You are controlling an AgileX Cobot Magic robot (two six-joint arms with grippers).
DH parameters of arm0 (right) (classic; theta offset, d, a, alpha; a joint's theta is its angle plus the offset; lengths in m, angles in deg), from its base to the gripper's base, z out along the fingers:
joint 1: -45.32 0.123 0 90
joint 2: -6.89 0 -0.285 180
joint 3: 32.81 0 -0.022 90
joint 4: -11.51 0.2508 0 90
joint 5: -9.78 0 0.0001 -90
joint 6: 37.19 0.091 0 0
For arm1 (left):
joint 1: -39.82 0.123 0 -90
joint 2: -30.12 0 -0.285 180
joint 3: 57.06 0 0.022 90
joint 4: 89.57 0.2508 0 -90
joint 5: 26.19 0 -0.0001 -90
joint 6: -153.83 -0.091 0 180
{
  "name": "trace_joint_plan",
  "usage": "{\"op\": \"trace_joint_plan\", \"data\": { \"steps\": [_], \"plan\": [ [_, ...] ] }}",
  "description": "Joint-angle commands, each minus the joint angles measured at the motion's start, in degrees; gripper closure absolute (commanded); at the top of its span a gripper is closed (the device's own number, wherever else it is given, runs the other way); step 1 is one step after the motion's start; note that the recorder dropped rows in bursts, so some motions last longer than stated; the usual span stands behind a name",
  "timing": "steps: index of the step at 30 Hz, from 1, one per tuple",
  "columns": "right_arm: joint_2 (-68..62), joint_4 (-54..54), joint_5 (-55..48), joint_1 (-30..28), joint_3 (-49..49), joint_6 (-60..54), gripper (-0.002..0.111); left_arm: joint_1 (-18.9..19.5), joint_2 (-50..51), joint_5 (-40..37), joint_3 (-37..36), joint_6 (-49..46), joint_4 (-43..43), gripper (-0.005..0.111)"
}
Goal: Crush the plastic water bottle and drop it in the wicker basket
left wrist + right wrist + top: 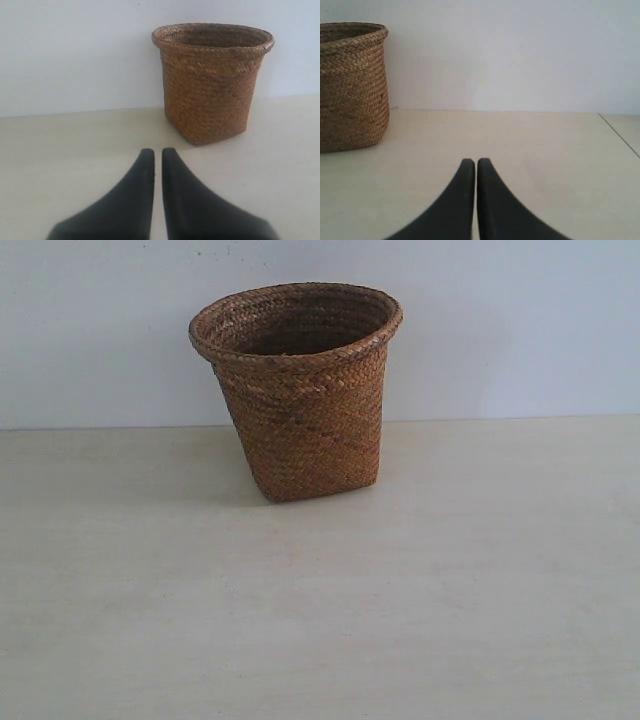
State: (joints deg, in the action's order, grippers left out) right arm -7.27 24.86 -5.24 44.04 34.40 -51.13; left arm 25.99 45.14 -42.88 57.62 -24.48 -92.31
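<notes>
Toward twelve o'clock on the table [320, 620], the wicker basket [297, 390] is seen upright; the left gripper [157, 151] and right gripper [475, 161] are held closed, nothing grasped.

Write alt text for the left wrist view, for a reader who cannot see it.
A brown wicker basket stands upright on a pale table before a plain white wall. In the foreground, apart from the basket, the left hand shows two black fingers almost together, with nothing between them.
</notes>
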Motion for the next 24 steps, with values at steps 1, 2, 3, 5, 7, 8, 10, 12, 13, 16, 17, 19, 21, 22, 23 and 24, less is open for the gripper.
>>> {"op": "trace_joint_plan", "data": {
  "steps": [1, 2, 3, 5, 7, 8, 10, 12, 13, 16, 17, 19, 21, 22, 23, 24],
  "plan": [
    [0.25, 0.07, 0.16, -0.38, 0.13, 0.19, 0.108, 0.15, -5.42, -3.56, -1.51, 2.75, 3.76, 0.102],
    [0.25, 0.07, 0.16, -0.38, 0.13, 0.19, 0.108, 0.27, -5.54, -3.82, -1.51, 2.44, 3.87, 0.102],
    [0.25, 0.07, 0.16, -0.38, 0.13, 0.19, 0.108, 0.67, -5.54, -3.82, -1.51, 2.18, 4.03, 0.102],
    [0.25, 0.07, 0.16, -0.38, 0.13, 0.19, 0.108, 2.73, -5.54, -3.84, -1.87, 1.88, 4.09, 0.102],
    [0.25, 0.07, 0.16, -0.38, 0.13, 0.19, 0.108, 5.09, -5.54, -2.88, -3.25, 1.23, 3.84, 0.102],
    [0.25, 0.07, 0.16, -0.38, 0.13, 0.19, 0.108, 6.60, -5.54, -2.15, -4.23, 1.23, 3.63, 0.102],
    [0.25, 0.07, 0.16, -0.38, 0.13, 0.19, 0.108, 8.46, -5.68, -0.82, -6.32, 1.23, 2.73, 0.102],
    [0.25, 0.07, 0.16, -0.38, 0.13, 0.19, 0.108, 8.82, -6.65, -0.67, -7.37, 1.23, 2.73, 0.102],
    [0.25, 0.07, 0.16, -0.38, 0.13, 0.19, 0.108, 8.93, -7.23, -0.67, -8.16, 1.23, 2.73, 0.102],
    [0.25, 0.07, 0.16, -0.38, 0.13, 0.19, 0.108, 9.44, -7.23, -0.41, -10.19, 1.08, 2.41, 0.102],
    [0.25, 0.07, 0.04, -0.38, 0.13, 0.19, 0.108, 9.79, -7.23, -0.30, -10.89, 0.53, 2.15, 0.102],
    [0.40, 0.07, -0.08, -0.38, 0.13, 0.19, 0.108, 10.33, -7.23, -0.30, -11.89, -0.05, 2.15, 0.102],
    [0.40, 0.07, -0.08, -0.38, 0.13, 0.19, 0.108, 10.64, -7.23, -0.14, -11.89, -0.05, 2.01, 0.102],
    [0.40, 0.07, -0.08, -0.38, 0.13, 0.19, 0.108, 10.64, -7.23, -0.06, -11.89, -0.05, 1.75, 0.102],
    [0.40, 0.07, -0.08, -0.38, 0.13, 0.19, 0.108, 10.64, -7.23, -0.07, -11.89, -0.05, 1.30, 0.102],
    [0.40, 0.07, -0.08, -0.38, 0.13, 0.19, 0.108, 10.64, -7.23, -0.07, -11.89, -0.05, 1.03, 0.102]
  ]
}}
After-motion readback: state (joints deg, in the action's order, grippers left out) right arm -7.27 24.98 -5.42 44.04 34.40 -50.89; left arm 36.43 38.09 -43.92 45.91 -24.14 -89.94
